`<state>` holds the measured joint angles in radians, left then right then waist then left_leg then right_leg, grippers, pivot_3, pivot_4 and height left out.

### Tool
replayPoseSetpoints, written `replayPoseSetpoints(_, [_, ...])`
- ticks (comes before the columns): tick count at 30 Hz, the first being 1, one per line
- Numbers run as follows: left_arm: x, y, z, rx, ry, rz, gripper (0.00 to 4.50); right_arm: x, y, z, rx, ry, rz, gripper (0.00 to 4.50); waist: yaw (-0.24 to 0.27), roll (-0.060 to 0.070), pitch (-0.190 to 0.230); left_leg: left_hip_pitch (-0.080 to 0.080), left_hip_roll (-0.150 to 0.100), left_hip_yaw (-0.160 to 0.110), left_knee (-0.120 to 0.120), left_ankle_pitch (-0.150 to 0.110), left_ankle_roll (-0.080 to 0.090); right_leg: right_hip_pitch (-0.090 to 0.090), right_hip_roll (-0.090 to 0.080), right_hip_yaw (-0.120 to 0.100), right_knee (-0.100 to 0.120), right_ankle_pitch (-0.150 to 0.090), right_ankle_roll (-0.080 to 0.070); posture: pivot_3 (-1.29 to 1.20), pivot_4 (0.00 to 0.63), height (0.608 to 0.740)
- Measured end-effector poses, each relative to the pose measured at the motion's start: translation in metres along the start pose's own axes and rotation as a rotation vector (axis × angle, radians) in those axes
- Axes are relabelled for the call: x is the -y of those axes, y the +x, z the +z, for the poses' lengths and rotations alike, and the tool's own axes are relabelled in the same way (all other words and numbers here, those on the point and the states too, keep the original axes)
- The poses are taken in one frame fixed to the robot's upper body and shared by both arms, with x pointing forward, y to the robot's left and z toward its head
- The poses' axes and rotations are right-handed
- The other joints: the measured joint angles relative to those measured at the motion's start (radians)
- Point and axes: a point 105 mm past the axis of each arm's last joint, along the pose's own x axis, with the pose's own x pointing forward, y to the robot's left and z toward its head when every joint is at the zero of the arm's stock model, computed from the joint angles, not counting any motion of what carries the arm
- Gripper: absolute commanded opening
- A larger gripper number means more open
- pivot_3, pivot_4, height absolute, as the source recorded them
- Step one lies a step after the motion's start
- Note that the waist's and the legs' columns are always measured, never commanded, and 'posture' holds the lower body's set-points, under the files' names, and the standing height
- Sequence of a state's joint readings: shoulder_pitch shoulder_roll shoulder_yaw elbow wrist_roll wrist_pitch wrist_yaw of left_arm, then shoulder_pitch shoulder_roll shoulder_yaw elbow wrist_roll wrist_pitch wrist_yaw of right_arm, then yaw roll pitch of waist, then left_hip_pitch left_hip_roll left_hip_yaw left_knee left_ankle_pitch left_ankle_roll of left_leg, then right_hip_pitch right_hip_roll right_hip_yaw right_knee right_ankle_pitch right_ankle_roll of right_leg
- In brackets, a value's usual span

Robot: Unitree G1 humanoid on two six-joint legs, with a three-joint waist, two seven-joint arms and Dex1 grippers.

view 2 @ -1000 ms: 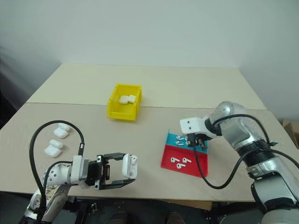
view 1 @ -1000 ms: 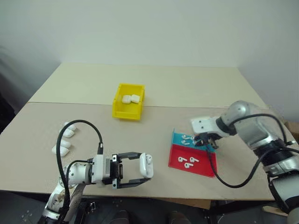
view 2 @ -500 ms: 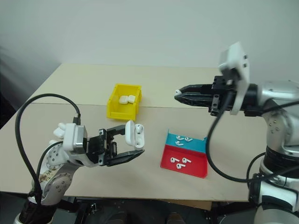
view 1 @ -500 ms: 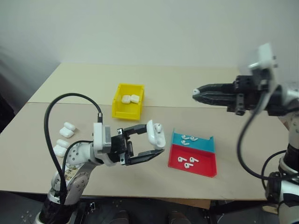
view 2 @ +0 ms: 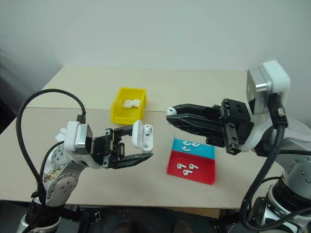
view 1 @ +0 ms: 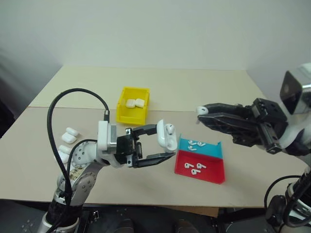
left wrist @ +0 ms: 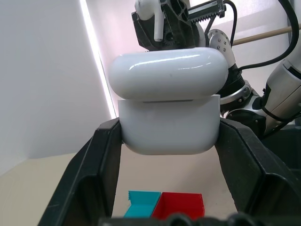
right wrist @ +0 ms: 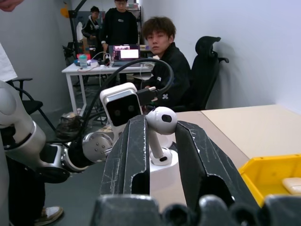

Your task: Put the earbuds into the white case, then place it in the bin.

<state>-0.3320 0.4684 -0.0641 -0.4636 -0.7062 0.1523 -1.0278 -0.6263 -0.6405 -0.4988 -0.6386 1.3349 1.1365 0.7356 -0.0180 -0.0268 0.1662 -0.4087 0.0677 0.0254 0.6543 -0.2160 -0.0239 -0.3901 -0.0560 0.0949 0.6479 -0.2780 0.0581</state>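
My left gripper is shut on a white case, held above the table's front with its lid flipped open. One earbud sits in the case. My right gripper points toward it from the right, a short gap away and a little higher. It is shut on another earbud, whose head shows at the fingertips. The left wrist view shows the case from behind. The yellow bin stands behind on the table with two white cases inside.
A flat red-and-teal tray lies under the right gripper with several loose earbuds on it. Spare white cases lie at the table's left. Seated and standing people show in the right wrist view beyond the table.
My right gripper rose from the tray with an earbud, swung high, then drew in toward the case. My left gripper lifted the case higher.
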Motion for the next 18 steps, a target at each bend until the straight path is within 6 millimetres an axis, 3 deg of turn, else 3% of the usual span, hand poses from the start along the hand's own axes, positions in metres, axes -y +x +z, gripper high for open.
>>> replayPoseSetpoints(6, [-0.003,0.001,-0.003,-0.007,0.005,0.004,2.75,0.0,0.009,-0.014,-0.014,0.079,0.005,0.66,0.0,0.0,0.0,-0.001,0.0,0.0,0.0,0.0,0.0,0.0,0.0,0.0,-0.001,0.0,0.0,0.0,0.15,0.74])
replayPoseSetpoints(18, [-0.004,0.006,-0.009,0.004,0.012,0.034,2.75,-0.003,0.02,-0.021,-0.01,0.115,0.038,0.66,0.001,0.0,0.0,-0.001,0.0,-0.001,0.0,0.0,0.0,-0.001,0.0,0.0,-0.001,0.0,0.0,0.0,0.15,0.74])
